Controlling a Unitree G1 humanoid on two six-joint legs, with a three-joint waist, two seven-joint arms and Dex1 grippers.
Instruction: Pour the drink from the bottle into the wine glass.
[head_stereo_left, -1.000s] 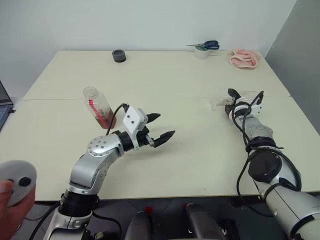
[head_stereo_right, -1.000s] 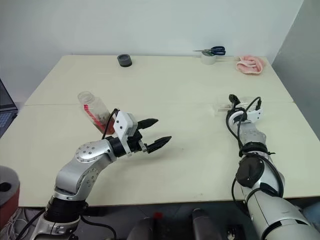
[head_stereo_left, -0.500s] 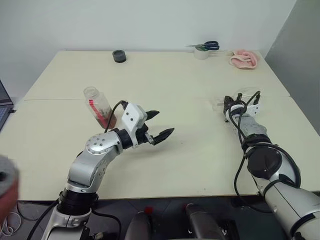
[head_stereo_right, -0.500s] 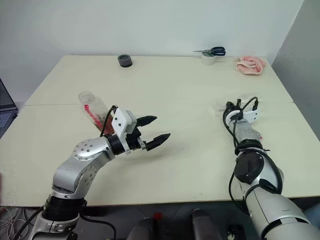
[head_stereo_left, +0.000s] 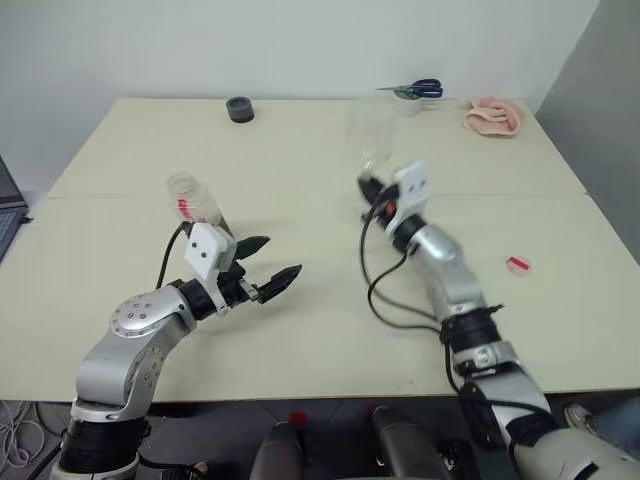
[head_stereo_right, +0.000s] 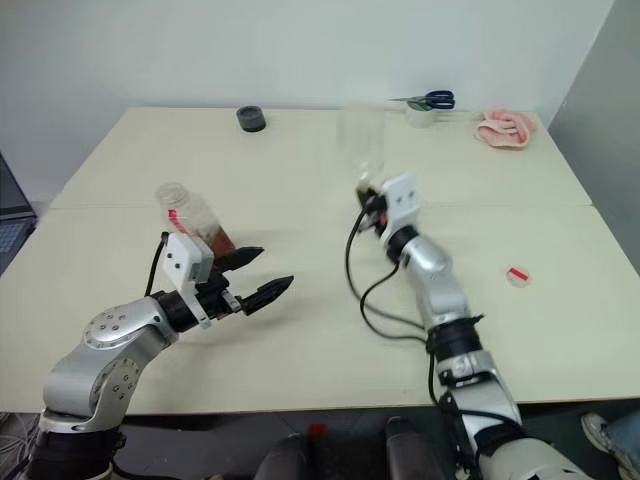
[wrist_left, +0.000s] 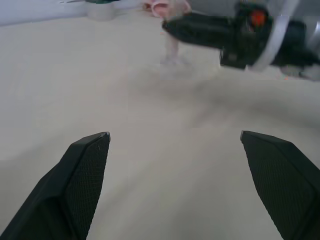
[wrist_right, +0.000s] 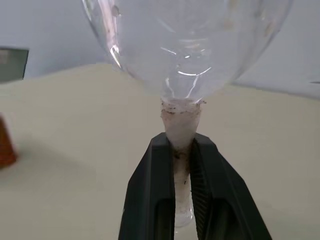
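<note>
The wine glass (head_stereo_left: 368, 128) is held up over the middle of the table, bowl upward, with my right gripper (wrist_right: 181, 140) shut on its stem. The bowl (wrist_right: 185, 45) looks empty. The bottle (head_stereo_right: 190, 215) stands uncapped on the left side of the table, with a little reddish-brown drink (head_stereo_right: 217, 241) at its bottom. My left gripper (head_stereo_left: 284, 254) hovers just in front and to the right of the bottle, fingers wide open and holding nothing. In the left wrist view the open gripper (wrist_left: 173, 134) faces the glass stem (wrist_left: 171, 50) and my right gripper.
A small red cap (head_stereo_left: 517, 264) lies on the right side of the table. Along the far edge are a black tape roll (head_stereo_left: 238, 110), scissors (head_stereo_left: 415, 90) on a white roll, and a pink cloth (head_stereo_left: 493, 115).
My right gripper closed on the wine glass at the right and carried it left to the table's middle. My left gripper drew back to the left, nearer the bottle. A person's hand at lower left is gone.
</note>
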